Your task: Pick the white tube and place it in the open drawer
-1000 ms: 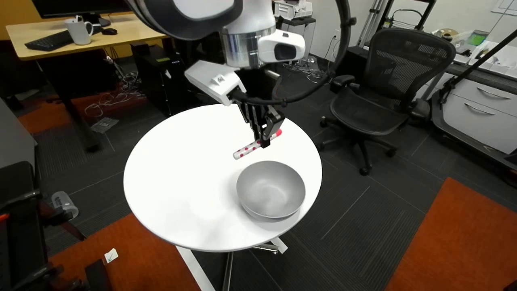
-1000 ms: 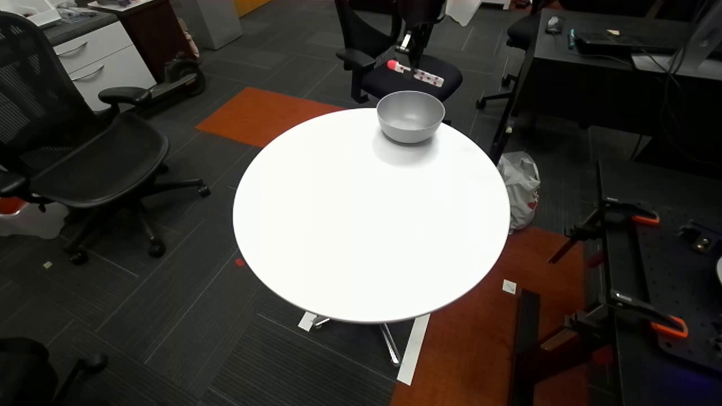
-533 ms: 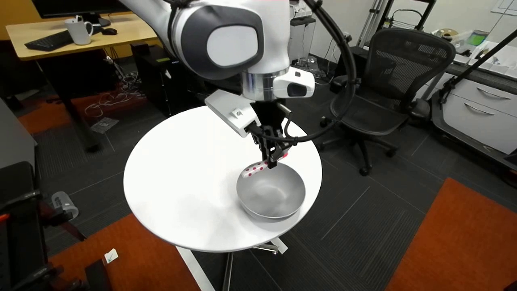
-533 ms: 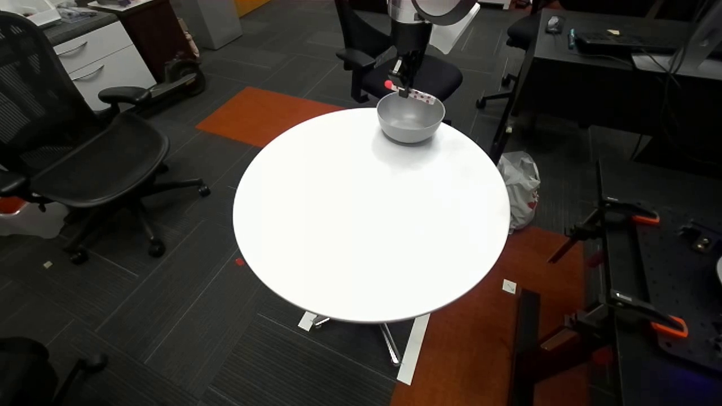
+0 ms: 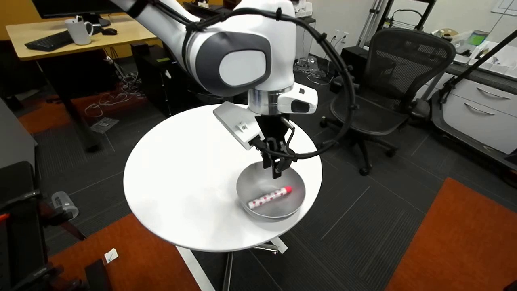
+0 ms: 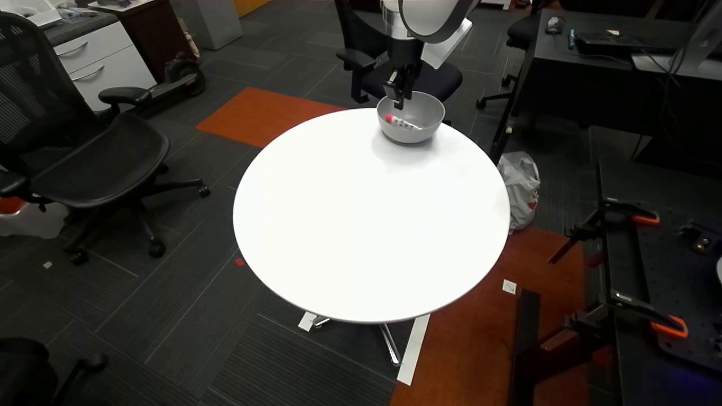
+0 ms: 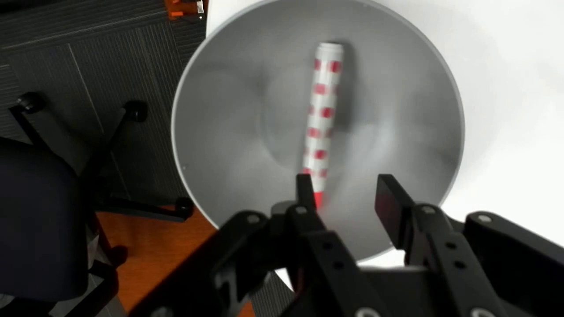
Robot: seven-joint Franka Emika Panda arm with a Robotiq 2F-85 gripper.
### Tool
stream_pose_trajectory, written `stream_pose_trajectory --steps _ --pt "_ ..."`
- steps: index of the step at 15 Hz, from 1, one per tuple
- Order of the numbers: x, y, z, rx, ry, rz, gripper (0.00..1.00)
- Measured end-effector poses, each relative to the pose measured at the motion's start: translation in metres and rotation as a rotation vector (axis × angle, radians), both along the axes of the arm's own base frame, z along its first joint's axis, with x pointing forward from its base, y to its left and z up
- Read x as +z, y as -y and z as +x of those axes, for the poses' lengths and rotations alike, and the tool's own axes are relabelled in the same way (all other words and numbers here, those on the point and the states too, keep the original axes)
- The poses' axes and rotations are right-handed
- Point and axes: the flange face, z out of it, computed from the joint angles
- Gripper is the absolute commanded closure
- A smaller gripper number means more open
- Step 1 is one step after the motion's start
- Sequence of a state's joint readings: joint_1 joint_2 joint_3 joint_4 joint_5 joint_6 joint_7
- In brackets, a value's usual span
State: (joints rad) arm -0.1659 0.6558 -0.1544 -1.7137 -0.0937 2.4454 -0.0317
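- White tube point(image 7: 321, 121), just one, is out of your grasp: your single gripper point(image 7: 345, 189) hangs above the bowl point(image 7: 220, 132), its two fingers point(image 7: 395, 206) moderately parted and holding nothing.
- Below them, you see the tube lying inside that one grey bowl, its red end partly hidden behind a fingertip in the wrist view.
- You have the bowl near the edge of one round white table point(image 5: 181, 178).
- Farther out, in an exterior view, you count one mesh-backed chair point(image 5: 404, 76), plus one mug point(image 5: 79, 32) and one mouse point(image 5: 109, 31) on a desk point(image 5: 131, 28).
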Motion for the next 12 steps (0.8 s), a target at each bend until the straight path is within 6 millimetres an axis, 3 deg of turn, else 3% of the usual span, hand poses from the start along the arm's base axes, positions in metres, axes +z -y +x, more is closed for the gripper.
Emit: stream_pose_trajectory --steps 4,12 --pt "0.0011 0.0033 0.001 -0.005 0.004 -0.001 0.0" --pt "0.0038 0.0046 0.0036 -0.005 0.011 -0.004 0.0"
